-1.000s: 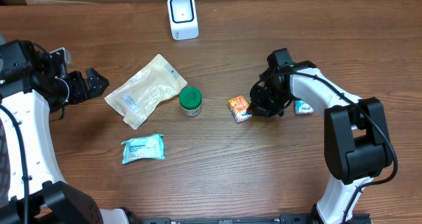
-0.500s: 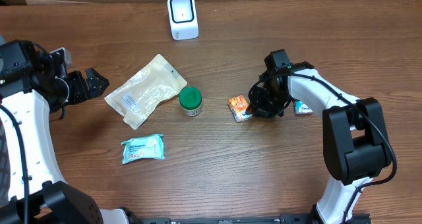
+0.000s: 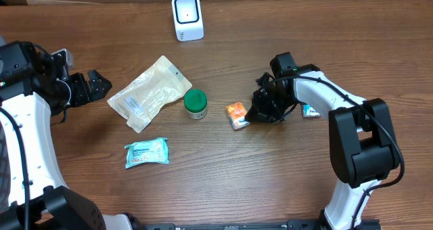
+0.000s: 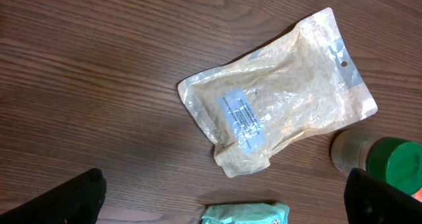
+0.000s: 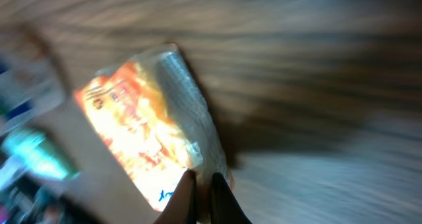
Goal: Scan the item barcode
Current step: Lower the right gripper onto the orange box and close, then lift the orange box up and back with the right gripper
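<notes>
A small orange snack packet (image 3: 236,115) lies just right of the table's middle. My right gripper (image 3: 252,115) is at its right end. The blurred right wrist view shows the packet (image 5: 145,128) with its clear crimped edge pinched between the shut fingertips of that gripper (image 5: 203,184). The white barcode scanner (image 3: 187,17) stands at the back of the table, far from the packet. My left gripper (image 3: 101,86) hovers at the left side, wide open and empty (image 4: 217,201). No barcode is visible on the packet.
A beige pouch (image 3: 150,93) with a white label (image 4: 242,118) lies left of centre. Beside it stands a green-capped jar (image 3: 196,103). A teal packet (image 3: 146,152) lies nearer the front. A small blue-white packet (image 3: 311,110) sits behind my right arm.
My right gripper has closed and shifted left, and the orange packet has slid a little left with it. The left arm has not moved.
</notes>
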Controlling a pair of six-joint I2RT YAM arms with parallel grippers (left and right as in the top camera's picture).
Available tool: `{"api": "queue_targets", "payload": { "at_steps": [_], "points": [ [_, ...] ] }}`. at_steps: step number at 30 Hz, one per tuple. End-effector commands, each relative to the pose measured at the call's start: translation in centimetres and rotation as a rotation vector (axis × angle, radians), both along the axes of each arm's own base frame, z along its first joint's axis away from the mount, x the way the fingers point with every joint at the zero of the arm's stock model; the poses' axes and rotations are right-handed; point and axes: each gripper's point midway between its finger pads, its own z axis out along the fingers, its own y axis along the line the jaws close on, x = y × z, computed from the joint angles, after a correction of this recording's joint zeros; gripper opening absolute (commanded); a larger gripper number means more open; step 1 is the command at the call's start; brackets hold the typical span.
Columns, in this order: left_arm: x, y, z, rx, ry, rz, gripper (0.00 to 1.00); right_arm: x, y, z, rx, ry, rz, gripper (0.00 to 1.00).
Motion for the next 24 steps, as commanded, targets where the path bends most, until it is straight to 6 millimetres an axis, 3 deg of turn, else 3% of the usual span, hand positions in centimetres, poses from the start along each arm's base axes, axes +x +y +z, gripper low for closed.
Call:
{"api": "queue_targets", "payload": {
  "at_steps": [1,11,13,16,24],
  "points": [
    [0.1,-0.3,0.4,-0.002,-0.013,0.0,0.99,0.3,3.7,5.9,0.359,-0.064,0.093,0.04],
    [0.1,-0.3,0.4,-0.002,-0.013,0.0,1.0,2.8,4.3,19.9,0.852,-0.214,0.121,0.04],
    [0.1,-0.3,0.4,-0.002,-0.013,0.0,1.0,3.1,4.2,21.9,0.945,-0.212,0.129,0.04],
    [0.1,-0.3,0.4,-0.002,-0.013,0.0,1.0,3.8,4.0,23.6,1.014,-0.2,0.142,0.04],
    [0.1,-0.3,0.4,-0.002,-0.013,0.0,1.0,4.9,4.1,24.9,1.026,-0.195,0.152,0.04]
  ]
}}
